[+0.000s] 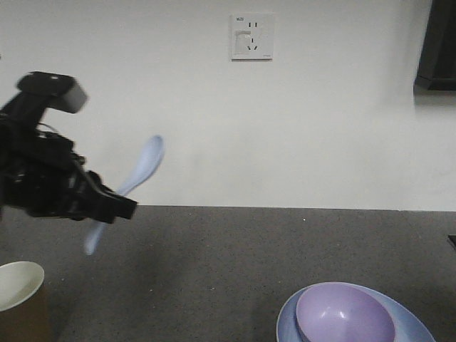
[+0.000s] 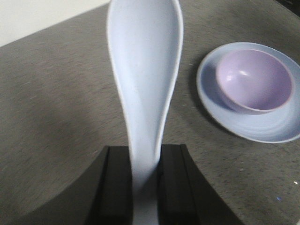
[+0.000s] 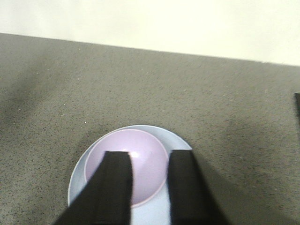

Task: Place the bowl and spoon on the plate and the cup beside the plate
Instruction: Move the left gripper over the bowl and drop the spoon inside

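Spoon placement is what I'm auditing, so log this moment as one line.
left jaws: shut on spoon, aloft | bowl: on plate | cup: apart, left of plate | right jaws: open, empty

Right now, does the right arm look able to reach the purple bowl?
Probably yes: the right gripper is open and empty, aimed straight at the bowl on the plate, with nothing between them.
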Tool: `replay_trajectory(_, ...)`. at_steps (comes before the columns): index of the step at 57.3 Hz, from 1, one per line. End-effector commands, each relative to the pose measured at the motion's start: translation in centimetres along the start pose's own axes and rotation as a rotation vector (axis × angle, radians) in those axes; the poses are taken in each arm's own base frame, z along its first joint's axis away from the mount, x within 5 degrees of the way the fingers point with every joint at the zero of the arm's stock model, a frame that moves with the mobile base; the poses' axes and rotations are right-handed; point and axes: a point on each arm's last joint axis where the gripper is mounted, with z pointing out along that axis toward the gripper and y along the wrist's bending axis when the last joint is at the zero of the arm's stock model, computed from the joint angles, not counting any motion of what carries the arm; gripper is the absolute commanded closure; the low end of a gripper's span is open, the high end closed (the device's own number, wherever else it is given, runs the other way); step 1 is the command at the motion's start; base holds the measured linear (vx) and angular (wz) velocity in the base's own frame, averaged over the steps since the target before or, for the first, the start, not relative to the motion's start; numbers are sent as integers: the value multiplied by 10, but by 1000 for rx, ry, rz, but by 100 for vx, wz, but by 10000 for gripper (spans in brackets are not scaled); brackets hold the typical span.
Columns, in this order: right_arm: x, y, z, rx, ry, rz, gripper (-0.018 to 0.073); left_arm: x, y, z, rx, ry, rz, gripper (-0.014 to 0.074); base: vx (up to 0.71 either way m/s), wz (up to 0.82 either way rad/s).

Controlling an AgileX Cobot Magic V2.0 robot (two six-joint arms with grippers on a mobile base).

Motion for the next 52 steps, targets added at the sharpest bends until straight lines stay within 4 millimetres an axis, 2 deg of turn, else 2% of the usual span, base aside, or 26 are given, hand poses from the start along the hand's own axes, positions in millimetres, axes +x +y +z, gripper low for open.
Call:
replay_trajectory(1,-9,-2,-15,46,-82,-13,484,-26,-24,5,63,-69,63,596,0,0)
replay_trajectory(5,-6,-3,-16,64,-57,-15,574,-35,-40,27,121,-31,100,596,0,0)
replay_trajectory(19,-4,-4,-16,77,-32,-16,572,-49,-84,95,241,66,139,596,0,0)
replay_trajectory(29,-3,-4,-16,77,-29,-16,571,-43,-102,138,292,188,147,596,0,0)
replay_trajectory(40,-3,-4,-16,77,-29,-18,571,-39,-107,170,290,252,107,596,0,0)
replay_trajectory(52,-3,-4,-16,78,-26,-25,571,-39,-106,183,282,236,87,593,0,0)
